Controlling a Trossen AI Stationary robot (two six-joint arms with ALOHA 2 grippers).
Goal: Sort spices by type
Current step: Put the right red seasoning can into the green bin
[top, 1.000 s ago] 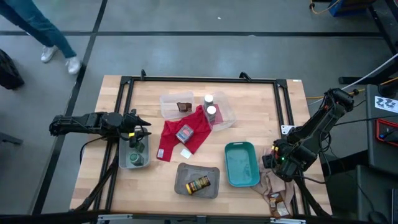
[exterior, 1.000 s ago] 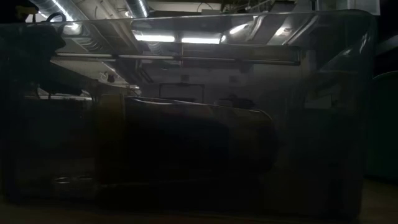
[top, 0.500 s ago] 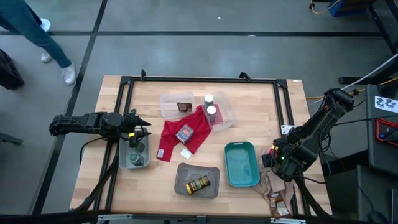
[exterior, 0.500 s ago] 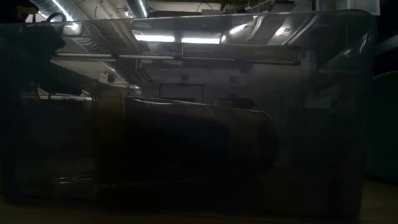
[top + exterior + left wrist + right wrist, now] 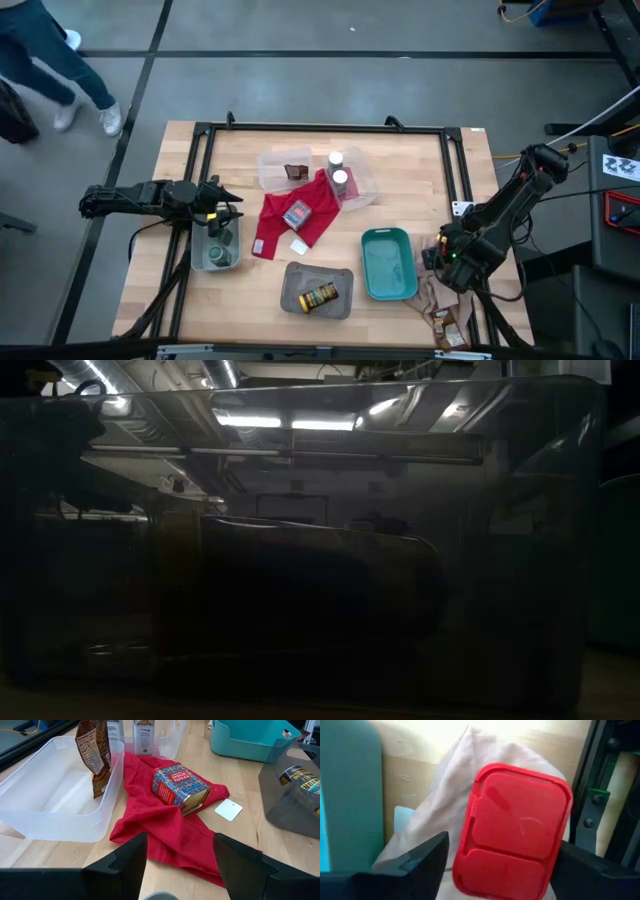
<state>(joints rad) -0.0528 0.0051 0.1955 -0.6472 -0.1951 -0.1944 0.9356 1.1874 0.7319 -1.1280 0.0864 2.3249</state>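
Note:
My right gripper (image 5: 441, 258) is near the table's right edge, between the teal tray and a beige cloth (image 5: 437, 297), closing on a small red tin (image 5: 515, 830). My left gripper (image 5: 228, 210) hangs open over a narrow clear tray (image 5: 215, 245) at the left, which holds green-lidded jars (image 5: 216, 257). A blue tin with a red label (image 5: 180, 787) lies on its side on the red cloth (image 5: 165, 827). A dark brown packet (image 5: 95, 755) leans in the far clear tray (image 5: 55, 790), next to two white-capped bottles (image 5: 338, 170). The yellow-labelled jar (image 5: 320, 295) lies in the grey tray (image 5: 296, 277). My right gripper has the red tin between its two fingers (image 5: 427, 857), one on each long side (image 5: 465, 845). The fingers come from above and point down, and the tin's flat lid faces the wrist camera. Whether its underside rests on the beige cloth (image 5: 455, 775), I cannot tell.
The teal tray (image 5: 388, 262) is just left of my right gripper. A black frame rail (image 5: 600, 780) runs along the table's right edge. A small white card (image 5: 228, 810) lies beside the red cloth. The grey tray's wall (image 5: 320, 560) fills the low view.
Neither arm nor anything on the table has moved. A person walks across the floor beyond the table's far left corner.

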